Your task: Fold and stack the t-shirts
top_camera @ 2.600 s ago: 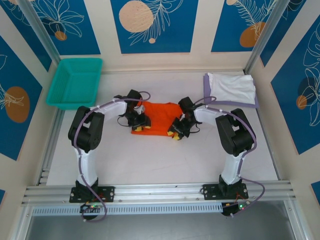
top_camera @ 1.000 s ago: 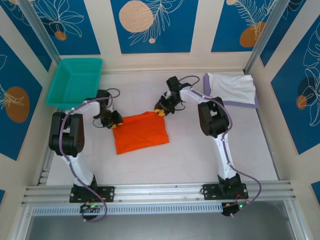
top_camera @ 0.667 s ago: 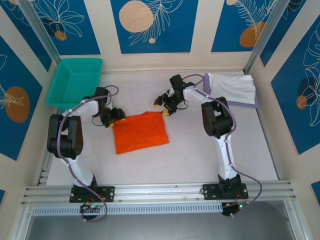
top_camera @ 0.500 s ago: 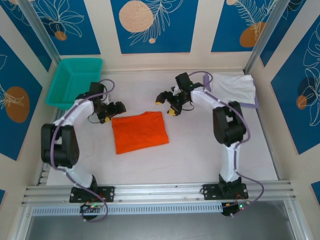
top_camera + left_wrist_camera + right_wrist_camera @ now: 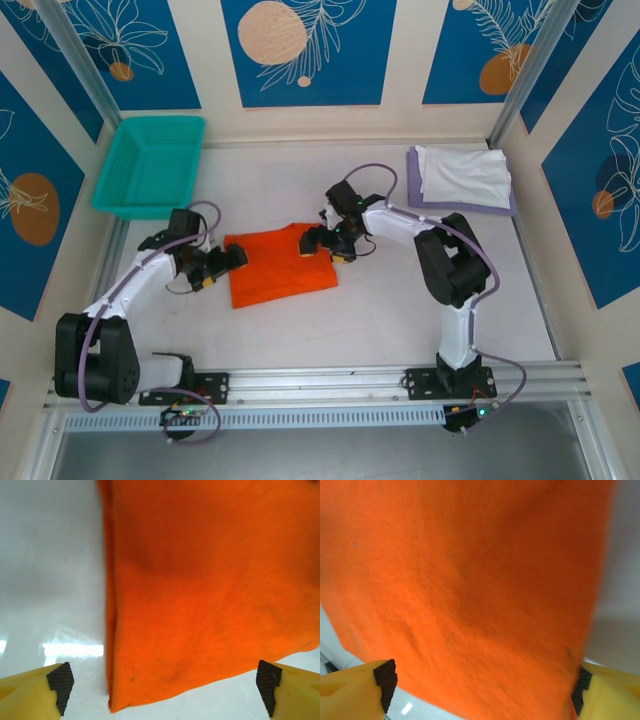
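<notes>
Orange t-shirt (image 5: pixel 280 268) laid folded at the centre of the table (image 5: pixel 380 310), left fingers (image 5: pixel 35 695) spread at its left edge, right fingers (image 5: pixel 355 685) spread at its far right corner, white t-shirt (image 5: pixel 462 175) stacked on lavender t-shirt (image 5: pixel 413 185) far right, teal basket (image 5: pixel 160 121) set far left

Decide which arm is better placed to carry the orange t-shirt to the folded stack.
Probably right: the right gripper is over the side of the orange t-shirt nearer the white t-shirt; the left gripper is opposite.

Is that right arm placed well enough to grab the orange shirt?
Probably yes: the right gripper hangs open over the far right corner of the orange t-shirt, with nothing lying between them.
</notes>
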`<action>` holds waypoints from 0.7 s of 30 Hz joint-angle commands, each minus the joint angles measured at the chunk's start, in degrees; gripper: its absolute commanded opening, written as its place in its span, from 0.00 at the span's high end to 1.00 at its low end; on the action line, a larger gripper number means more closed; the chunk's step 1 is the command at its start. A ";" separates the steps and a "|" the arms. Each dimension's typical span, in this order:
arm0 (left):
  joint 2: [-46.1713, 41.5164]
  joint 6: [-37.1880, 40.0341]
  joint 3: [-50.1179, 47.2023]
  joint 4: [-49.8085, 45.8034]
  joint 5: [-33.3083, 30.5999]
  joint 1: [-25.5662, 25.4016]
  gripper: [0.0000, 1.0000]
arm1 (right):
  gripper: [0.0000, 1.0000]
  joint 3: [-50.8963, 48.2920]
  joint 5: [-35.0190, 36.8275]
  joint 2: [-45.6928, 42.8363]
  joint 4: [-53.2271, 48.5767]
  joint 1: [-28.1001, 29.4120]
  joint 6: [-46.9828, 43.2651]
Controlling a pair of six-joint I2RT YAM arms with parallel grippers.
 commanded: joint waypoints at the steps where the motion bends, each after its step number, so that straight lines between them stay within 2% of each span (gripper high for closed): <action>1: -0.54 -1.64 -2.76 2.43 1.97 -1.65 0.05 | 0.12 6.23 4.96 4.72 -4.85 1.99 -3.09; 6: 4.07 -1.76 -4.06 3.65 1.51 -4.81 0.10 | 0.16 9.80 8.37 8.72 -8.88 3.82 -3.29; 9: 6.40 -1.78 -4.17 1.05 -3.34 -6.79 0.14 | 0.24 7.89 8.76 8.27 -7.69 4.15 -2.92; 13: 8.48 -3.88 -5.66 -1.63 -9.86 -6.93 0.14 | 0.51 5.74 11.03 8.20 -7.88 4.06 -2.63; 15: 8.92 -4.34 -6.68 -0.71 -10.09 -6.93 0.15 | 0.66 4.93 12.36 8.25 -7.80 3.89 -3.05; 18: 9.61 -4.47 -6.45 0.03 -9.04 -6.93 0.16 | 0.82 4.62 15.00 8.57 -7.91 3.58 -3.74; 21: 8.45 -4.04 -4.68 0.05 -7.50 -6.93 0.15 | 1.00 5.63 21.65 8.54 -9.36 3.32 -4.14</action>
